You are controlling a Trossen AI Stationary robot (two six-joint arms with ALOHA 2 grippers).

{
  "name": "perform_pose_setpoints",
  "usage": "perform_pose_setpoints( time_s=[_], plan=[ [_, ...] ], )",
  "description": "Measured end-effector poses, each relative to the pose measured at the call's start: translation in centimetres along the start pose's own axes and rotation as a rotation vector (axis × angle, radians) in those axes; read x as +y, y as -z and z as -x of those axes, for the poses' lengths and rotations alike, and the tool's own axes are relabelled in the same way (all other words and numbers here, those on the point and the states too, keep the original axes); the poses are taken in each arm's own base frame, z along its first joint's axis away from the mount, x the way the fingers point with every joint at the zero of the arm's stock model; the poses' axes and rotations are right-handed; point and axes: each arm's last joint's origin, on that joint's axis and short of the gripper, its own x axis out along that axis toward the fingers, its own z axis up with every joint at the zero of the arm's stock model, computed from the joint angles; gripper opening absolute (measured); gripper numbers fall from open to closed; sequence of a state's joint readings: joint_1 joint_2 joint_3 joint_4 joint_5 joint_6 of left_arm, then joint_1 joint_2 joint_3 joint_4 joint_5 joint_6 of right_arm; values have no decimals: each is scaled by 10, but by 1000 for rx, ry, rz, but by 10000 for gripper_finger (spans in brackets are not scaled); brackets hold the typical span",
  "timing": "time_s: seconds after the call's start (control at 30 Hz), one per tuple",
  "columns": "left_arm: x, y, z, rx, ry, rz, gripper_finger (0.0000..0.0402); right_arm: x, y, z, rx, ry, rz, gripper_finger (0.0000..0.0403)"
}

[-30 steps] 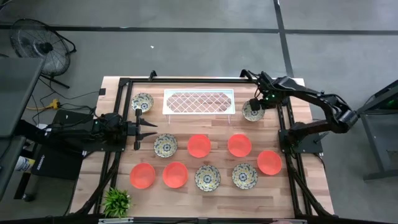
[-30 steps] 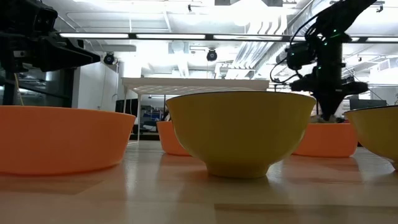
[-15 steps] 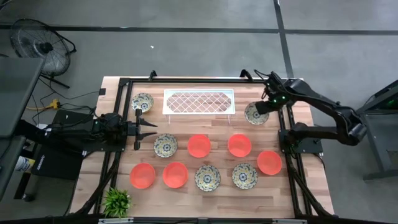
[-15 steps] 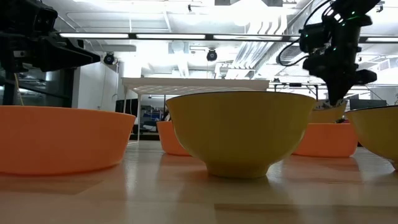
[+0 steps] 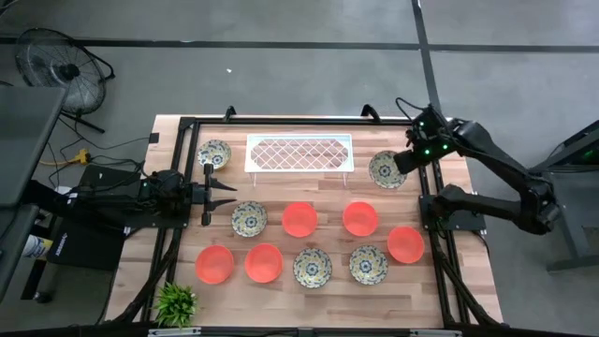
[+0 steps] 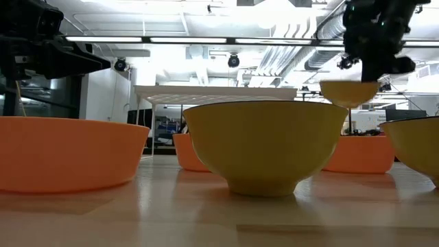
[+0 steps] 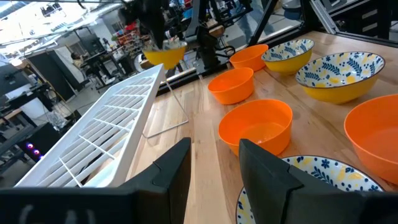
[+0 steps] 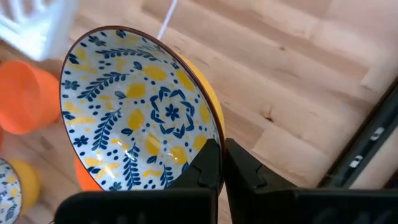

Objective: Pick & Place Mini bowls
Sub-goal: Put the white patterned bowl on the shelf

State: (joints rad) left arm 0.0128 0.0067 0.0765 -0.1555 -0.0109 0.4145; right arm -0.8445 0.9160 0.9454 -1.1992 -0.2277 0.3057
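Pinching the thin rim of a glossy round floral bowl (image 8: pixel 140 112), yellow outside, the right gripper (image 8: pixel 219 163) holds it clear above the plank wooden table (image 5: pixel 449 281) beside the white lattice tray (image 5: pixel 299 153); left gripper (image 5: pixel 225 197) idles part-spread near another floral bowl (image 5: pixel 249 218), seemingly empty.
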Motion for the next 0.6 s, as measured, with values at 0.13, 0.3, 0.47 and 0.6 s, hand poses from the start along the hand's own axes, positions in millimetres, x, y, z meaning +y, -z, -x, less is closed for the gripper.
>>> perform_pose_setpoints(
  time_s=[0.13, 0.3, 0.47, 0.6],
  plan=[
    [0, 0, 0, 0, 0, 0, 131, 13, -10, 25, -75, 13, 3, 1],
    [0, 0, 0, 0, 0, 0, 131, 30, -23, 39, -85, 9, -18, 1],
    [0, 0, 0, 0, 0, 0, 131, 51, -36, 38, -88, 19, -38, 0],
    [0, 0, 0, 0, 0, 0, 131, 69, -49, 34, -115, -21, -41, 0]
  ],
)
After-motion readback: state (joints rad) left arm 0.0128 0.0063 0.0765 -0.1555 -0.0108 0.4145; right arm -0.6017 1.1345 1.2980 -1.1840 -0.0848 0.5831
